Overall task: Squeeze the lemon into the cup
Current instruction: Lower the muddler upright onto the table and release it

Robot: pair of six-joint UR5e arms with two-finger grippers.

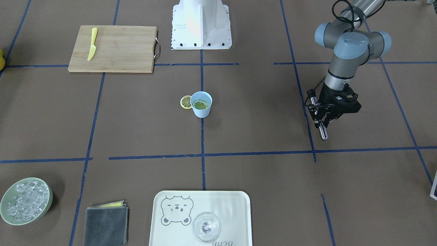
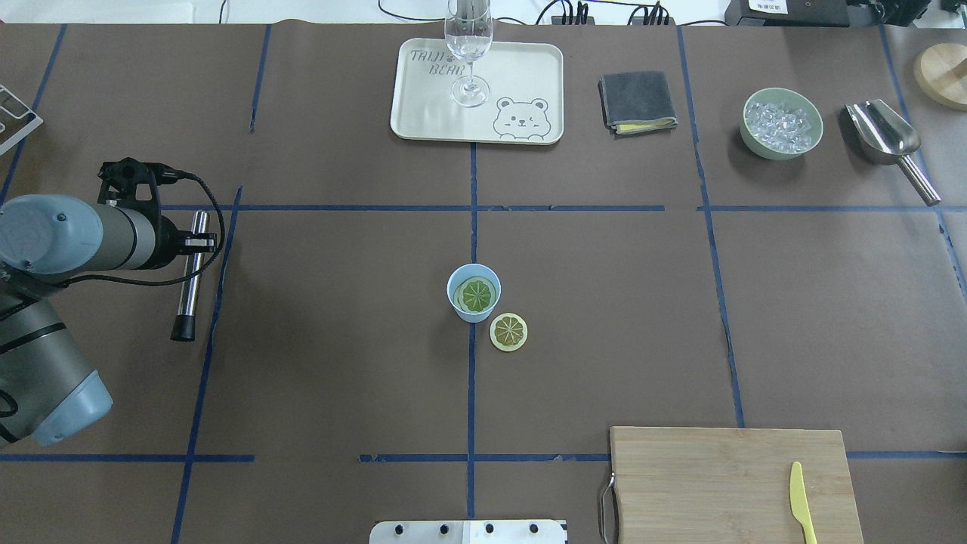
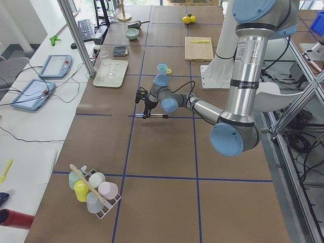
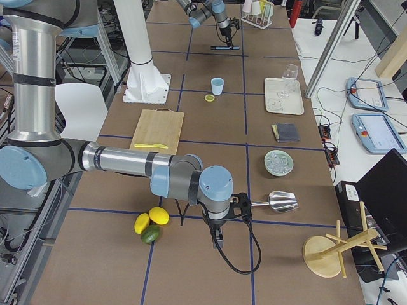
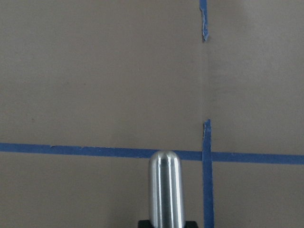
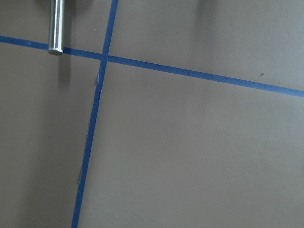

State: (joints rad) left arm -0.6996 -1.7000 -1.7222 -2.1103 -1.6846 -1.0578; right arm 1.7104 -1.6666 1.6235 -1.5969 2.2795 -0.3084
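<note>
- The left gripper (image 2: pixel 198 242) has its fingers pressed onto a slim polished steel rod with a black end cap (image 2: pixel 186 291). The rod sticks out past the fingers on both sides.
- The small light-blue plastic tumbler (image 1: pixel 201 112) stands upright at the middle of the brown table, well apart from those fingers.
- A round lemon slice with a greenish face (image 2: pixel 478 295) lies inside the tumbler.
- A second flat slice with a yellow rind (image 2: pixel 508 332) lies on the table just beside the tumbler, on the side away from the left fingers.
- The right gripper (image 4: pixel 217 240) shows only from the side, so I cannot tell whether its fingers are spread or closed.
- A shiny metal scoop (image 4: pixel 280 202) lies near those fingers with its handle towards them.
- The tumbler and both slices are far from the right fingers.
</note>
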